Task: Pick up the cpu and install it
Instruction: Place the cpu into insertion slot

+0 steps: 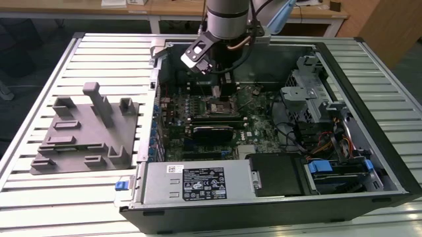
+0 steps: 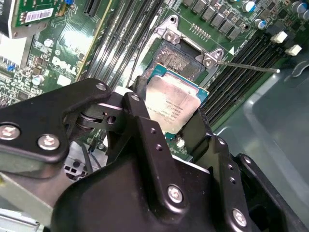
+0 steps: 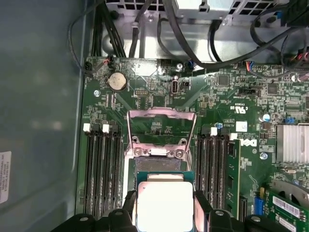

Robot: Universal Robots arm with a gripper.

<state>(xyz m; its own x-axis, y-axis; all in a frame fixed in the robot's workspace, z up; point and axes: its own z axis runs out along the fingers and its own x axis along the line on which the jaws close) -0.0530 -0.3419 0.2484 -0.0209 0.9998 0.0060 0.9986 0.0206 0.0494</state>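
Black gripper [image 2: 166, 116] is clamped tight on the square silver-topped cpu [image 2: 175, 104], holding it right next to the open dark motherboard socket [image 2: 179, 60] inside the black computer case [image 1: 264, 215].

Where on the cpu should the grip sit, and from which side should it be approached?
Grip the cpu by two opposite thin edges, coming from its metal-top side. It is a flat square: the top offers nothing to pinch, and the underside must stay free for the socket. The gripper holds it so now, a jaw on each edge.
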